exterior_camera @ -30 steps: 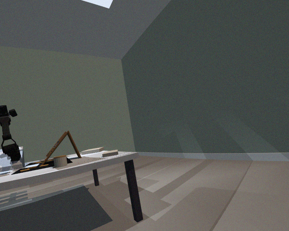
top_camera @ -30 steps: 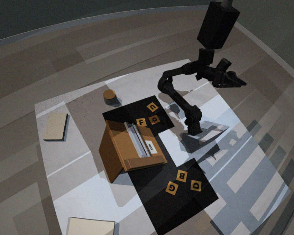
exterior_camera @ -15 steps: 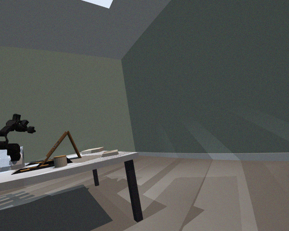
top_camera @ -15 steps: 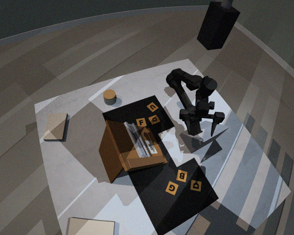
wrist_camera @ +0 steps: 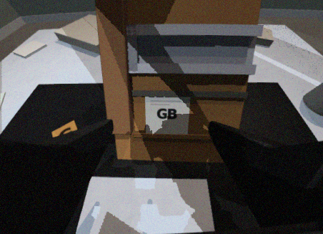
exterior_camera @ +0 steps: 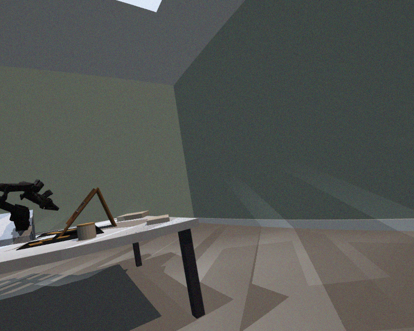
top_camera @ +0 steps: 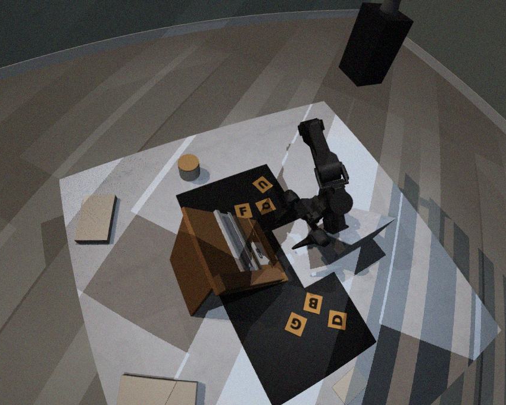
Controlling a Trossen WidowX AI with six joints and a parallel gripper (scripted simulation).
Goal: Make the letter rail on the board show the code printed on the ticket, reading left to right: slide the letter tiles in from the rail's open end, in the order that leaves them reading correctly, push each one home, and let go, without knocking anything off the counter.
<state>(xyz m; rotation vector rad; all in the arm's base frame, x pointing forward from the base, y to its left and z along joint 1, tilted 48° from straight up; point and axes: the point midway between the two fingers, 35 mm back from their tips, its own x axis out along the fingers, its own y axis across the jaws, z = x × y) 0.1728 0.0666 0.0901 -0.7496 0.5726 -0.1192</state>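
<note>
We hold our black jointed arm (top_camera: 327, 165) folded low, its gripper (wrist_camera: 161, 191) spread wide and empty. Straight ahead of the jaws stands the slanted brown wooden board (wrist_camera: 114, 84) with its grey metal letter rail (wrist_camera: 193, 49); below it, the white paper ticket (wrist_camera: 166, 114) reads GB.

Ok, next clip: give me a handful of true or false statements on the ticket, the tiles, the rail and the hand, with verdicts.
1. The ticket reads GB. True.
2. The hand is shut on a tile. False: it is open and holds nothing.
3. The G tile and B tile lie on the same black mat. True.
4. A tile already sits in the letter rail. False: none shows in the rail.
5. The F tile lies beside the D tile. False: they are at opposite ends of the mat.
</note>
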